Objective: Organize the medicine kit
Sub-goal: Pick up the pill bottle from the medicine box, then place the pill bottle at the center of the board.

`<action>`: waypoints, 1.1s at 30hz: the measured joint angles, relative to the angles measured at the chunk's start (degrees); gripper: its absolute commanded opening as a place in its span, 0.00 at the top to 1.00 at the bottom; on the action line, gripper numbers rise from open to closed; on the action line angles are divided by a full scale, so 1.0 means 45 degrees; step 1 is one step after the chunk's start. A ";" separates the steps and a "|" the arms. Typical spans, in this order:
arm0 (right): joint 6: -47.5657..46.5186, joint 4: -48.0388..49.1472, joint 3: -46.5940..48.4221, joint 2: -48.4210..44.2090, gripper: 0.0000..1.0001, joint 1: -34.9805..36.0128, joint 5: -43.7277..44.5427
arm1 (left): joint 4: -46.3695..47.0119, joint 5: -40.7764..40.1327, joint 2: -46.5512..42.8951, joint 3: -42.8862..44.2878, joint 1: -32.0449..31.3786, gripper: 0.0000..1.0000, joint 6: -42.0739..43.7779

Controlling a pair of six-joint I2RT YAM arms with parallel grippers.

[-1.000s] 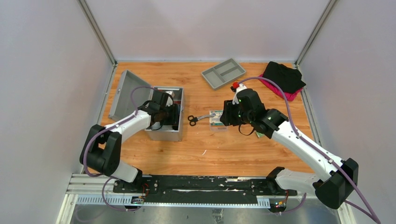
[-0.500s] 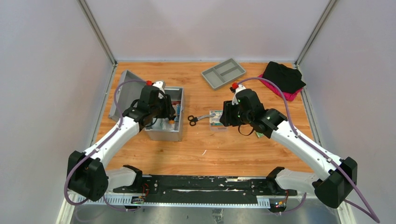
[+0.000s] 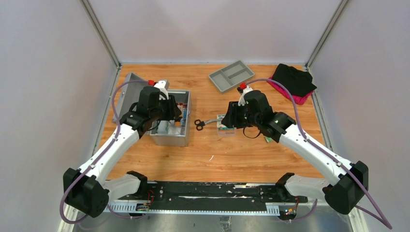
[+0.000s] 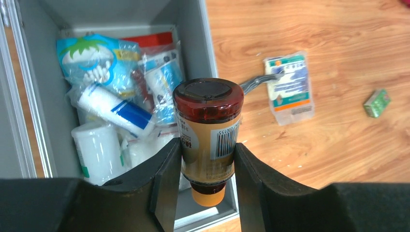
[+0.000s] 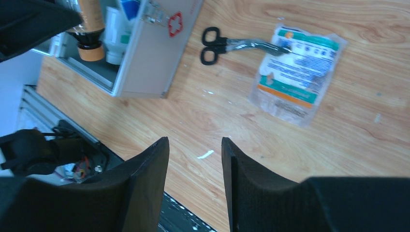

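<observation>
Bottle gripped above the open medicine kit

The left hand (image 4: 208, 166) is clamped on an amber bottle (image 4: 209, 121), one finger on either side of its barcode label. The dark base faces the wrist camera and the orange cap points down toward the kit. From the right wrist view the bottle seems to hang cap-down, though only a corner of it shows there.

The medicine kit (image 3: 169, 140) sits directly beneath this hand with its lid swung back on the left side. Inside, below and ahead of the fingers, lie a bag of cotton swabs (image 4: 92, 58), a white tube with a blue band (image 4: 113, 108) and white rolls (image 4: 96, 152).

The right hand (image 5: 193, 159) hovers over bare bench (image 3: 241, 154), its fingers parted a modest way with nothing between them. Just ahead of it lie black-handled scissors (image 5: 212, 41) and a printed packet (image 5: 295, 72), the blades touching the packet's edge. The kit's front wall, with its red cross, is ahead and to the left of this hand.

A small green box (image 4: 377, 102) lies on the bench beyond the packet. A grey tray (image 3: 231, 75) and a black cloth (image 3: 292, 79) lie well beyond the right hand.
</observation>
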 measured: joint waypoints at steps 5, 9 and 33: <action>0.0719 0.1909 -0.0160 0.0199 0.50 0.0000 -0.1418 | -0.0083 0.0636 -0.0355 0.0908 0.0000 0.70 0.0049; 0.0903 0.2594 -0.0165 0.0146 0.50 0.0000 -0.1681 | -0.0049 0.1005 -0.0486 0.1297 -0.0364 0.71 -0.0272; -0.0879 -0.2030 -0.0879 -0.6489 0.48 -0.0087 0.6926 | 0.2837 0.0209 0.5853 0.0699 -0.6173 0.71 -0.2176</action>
